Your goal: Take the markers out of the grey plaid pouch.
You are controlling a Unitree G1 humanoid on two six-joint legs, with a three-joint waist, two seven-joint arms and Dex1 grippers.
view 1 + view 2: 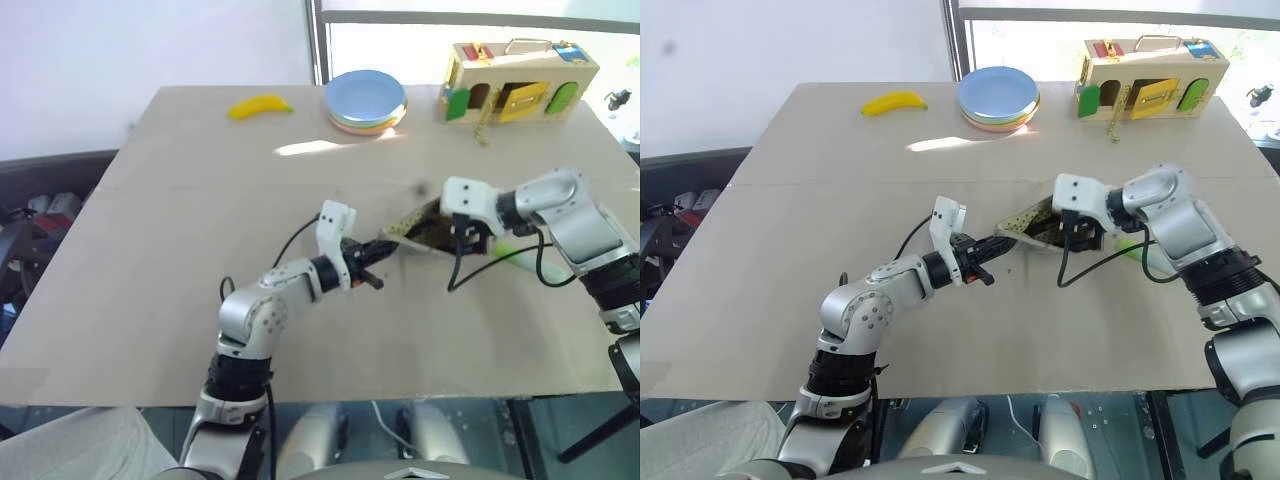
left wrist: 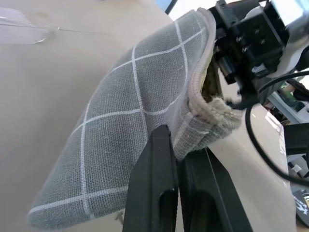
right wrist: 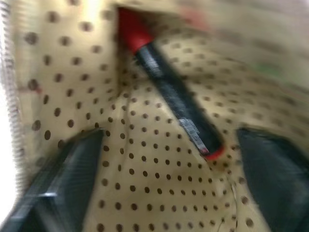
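Your main risk sits inside the grey plaid pouch (image 2: 130, 125): your right pincer (image 3: 159, 193) stands released, its two dark fingers (image 3: 65, 186) spread wide within the dotted lining, and the red marker (image 3: 169, 92) lies between and just beyond them, slanting from the upper middle of the right wrist frame toward its lower right. If you clench from this spot, you may catch a fold of lining together with the pen, or pinch only its near red tip so that it swivels out; judge the approach as not yet deep enough. The second risk is the hold on the pouch: your left pincer (image 2: 176, 188) is clenched on the rim of the fabric by the zipper edge, a thin bite at the lower centre of the left wrist frame. A pull on the marker could drag the soft cloth out of that bite, and the mouth would collapse over your right fingers. In the left eye frame the pouch hangs right of centre, held open between both arms above the surface (image 1: 160, 300). A pale green and white object lies on the surface just beside the right arm, and the pouch appears to hold the red pen alone.
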